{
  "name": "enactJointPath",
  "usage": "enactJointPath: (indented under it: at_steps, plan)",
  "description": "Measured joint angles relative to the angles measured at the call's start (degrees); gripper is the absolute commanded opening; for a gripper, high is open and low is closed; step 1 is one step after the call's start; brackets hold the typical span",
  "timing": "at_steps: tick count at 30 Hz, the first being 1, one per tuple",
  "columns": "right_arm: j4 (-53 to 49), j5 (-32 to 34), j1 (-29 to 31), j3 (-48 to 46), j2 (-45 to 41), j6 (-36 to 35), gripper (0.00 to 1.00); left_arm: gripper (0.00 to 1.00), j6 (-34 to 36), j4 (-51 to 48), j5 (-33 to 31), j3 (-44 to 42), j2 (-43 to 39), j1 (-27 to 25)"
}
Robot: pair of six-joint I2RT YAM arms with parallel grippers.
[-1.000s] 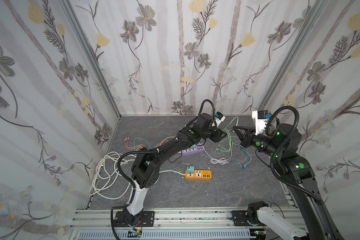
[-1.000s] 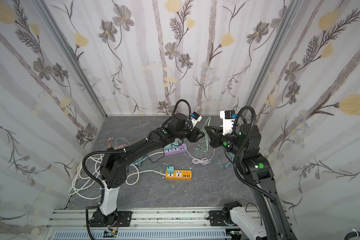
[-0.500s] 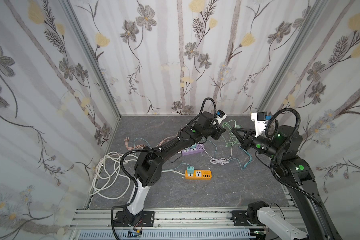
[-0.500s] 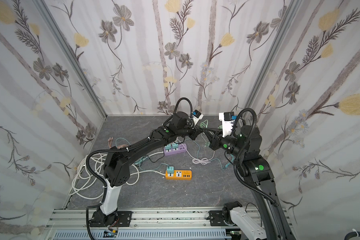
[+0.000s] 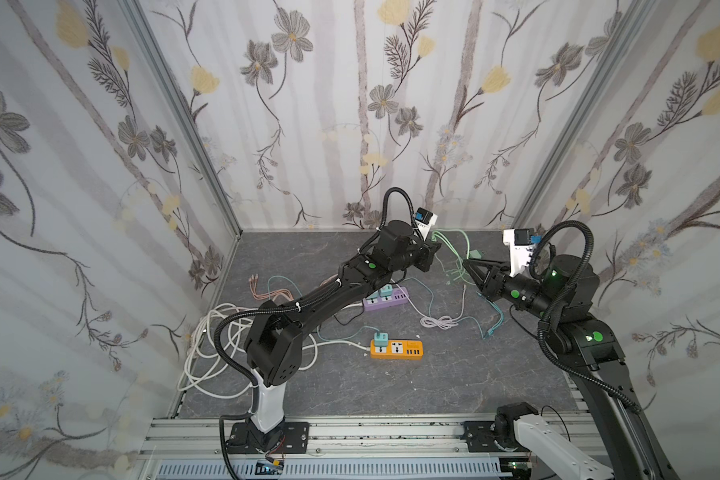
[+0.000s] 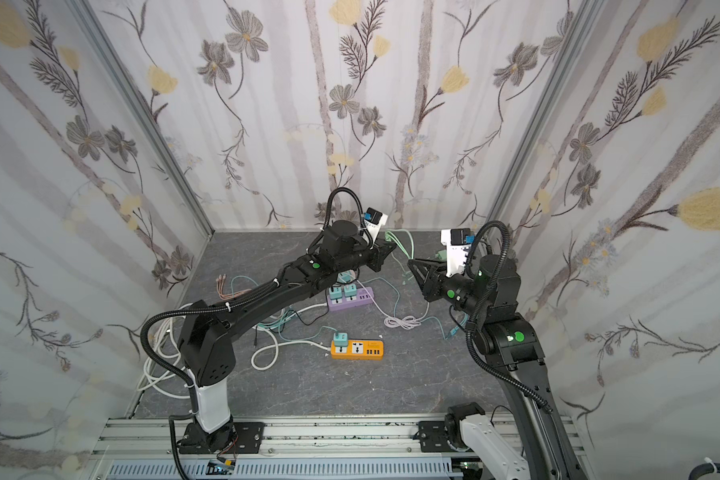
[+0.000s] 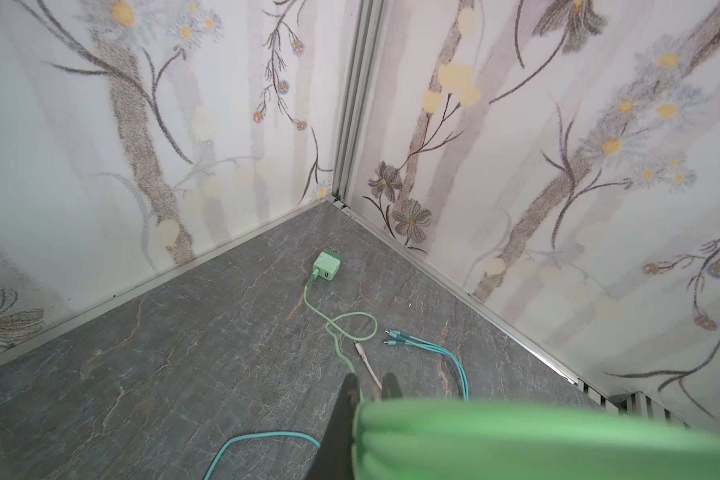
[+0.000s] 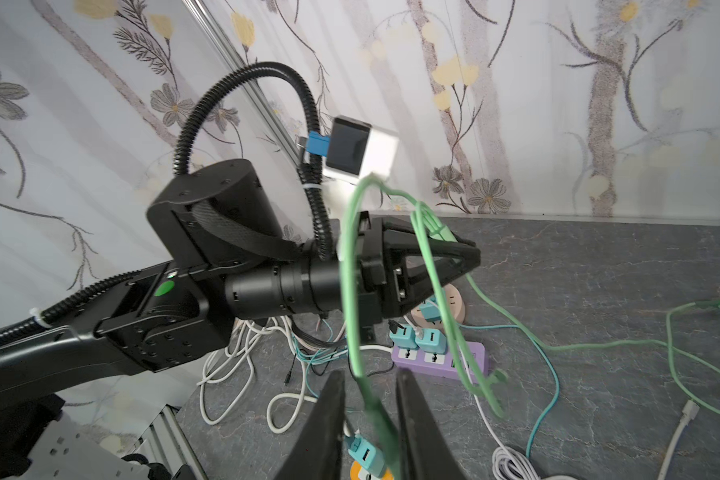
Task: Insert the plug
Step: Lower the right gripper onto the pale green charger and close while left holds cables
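Grey floor (image 5: 433, 386), floral walls (image 5: 350, 104). Left gripper (image 8: 472, 253) clamps a green cable (image 8: 350, 291); right gripper (image 8: 370, 376) gapes loosely around it.

White cord (image 5: 198, 332) lay tangled at nine o'clock on the grey worktop (image 5: 454, 386); floral-papered walls (image 5: 329, 137) enclosed the scene.

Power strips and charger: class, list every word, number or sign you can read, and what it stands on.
No text can be read.
Orange power strip: dark print on top, too small to read.
Purple power strip: nothing legible.
Green charger: no print shows.
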Motion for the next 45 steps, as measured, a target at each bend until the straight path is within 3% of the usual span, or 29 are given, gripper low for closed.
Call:
enactJointPath:
  at_steps: [1, 2, 5, 11, 19, 26, 30, 37, 45]
  plan:
    - [0.15, 0.90, -0.35, -0.52, 0.13, 0.50, 0.94, 0.00, -0.52, -0.02, 0.02, 0.02, -0.57, 0.11]
    - [0.35, 2.12, -0.94, -1.20, 0.33, 1.16, 0.99, 0.00, -1.05, -0.02, 0.04, 0.02, -1.25, 0.20]
    - [1.31, 6.84, -3.91, -3.91, 1.42, 6.05, 0.99, 0.00, -2.73, -0.39, 0.04, 0.02, -3.58, 0.26]
    - [4.31, 10.86, -11.39, -10.03, 6.62, 23.17, 0.99, 0.00, -4.92, -2.01, 0.28, 0.24, -8.76, 0.26]
    - [20.13, 1.49, -15.50, -15.61, 26.58, 47.71, 0.99, 0.00, -7.91, -2.60, 4.76, -0.20, -12.31, 0.20]
    - [33.35, -2.27, -14.34, -10.38, 43.12, 59.45, 0.99, 0.00, -10.01, -2.60, 8.17, -1.51, -15.02, 0.11]
    - [32.87, -1.18, -15.32, -6.45, 48.19, 59.84, 0.99, 0.00, -10.49, -2.91, 9.31, -2.01, -17.68, 0.20]
    - [16.87, 5.62, -17.11, 5.29, 48.68, 43.19, 0.99, 0.00, -7.74, -5.53, 8.50, -2.43, -25.70, 0.22]
    - [5.92, 3.80, -18.34, 9.66, 54.34, 32.63, 0.99, 0.00, -5.57, -6.38, 6.95, -4.76, -29.20, 0.26]
